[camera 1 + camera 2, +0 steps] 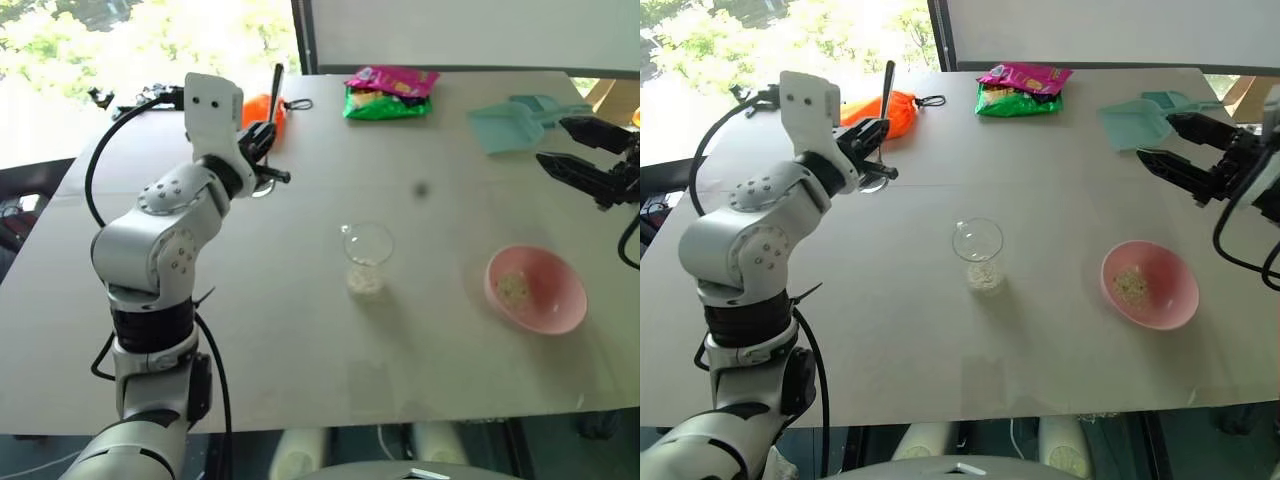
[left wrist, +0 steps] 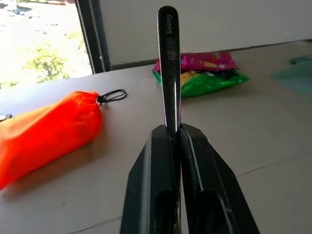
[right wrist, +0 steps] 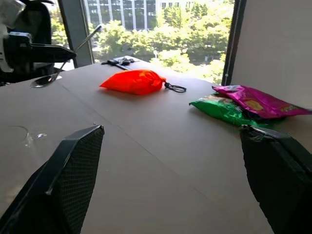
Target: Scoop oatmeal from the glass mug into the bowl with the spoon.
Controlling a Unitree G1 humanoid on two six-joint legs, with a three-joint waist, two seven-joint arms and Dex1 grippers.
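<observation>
Holding the spoon up, away from the mug

Standing at the table [image 1: 300, 340], I go from the big things to the small ones. The left gripper [image 1: 268, 150] is up over the far left part of the table, clenched on the spoon [image 1: 885, 105]; the handle stands almost upright above the fingers and the oval bowl hangs just below them. The right gripper [image 1: 1170, 145] hovers at the far right with its jaws released wide, grasping nothing, near a teal scoop [image 1: 515, 122]. An orange pouch [image 2: 44, 134] and snack bags [image 1: 390, 92] lie at the far edge.

The pink bowl [image 1: 560, 310] sits on the right side with a little oatmeal already inside. The glass mug [image 1: 368, 258] stands in the middle, well apart from both grippers, with the oatmeal [image 1: 366, 282] low at its bottom.

I judge the spoon is stiff, thin and slippery, so a grip at mid handle like this one may let it turn between the pads. The mug looks light and fragile; it can tip when the spoon pushes inside, so the free gripper could steady its wall. The flakes are loose and will spill if the spoon tilts.
</observation>
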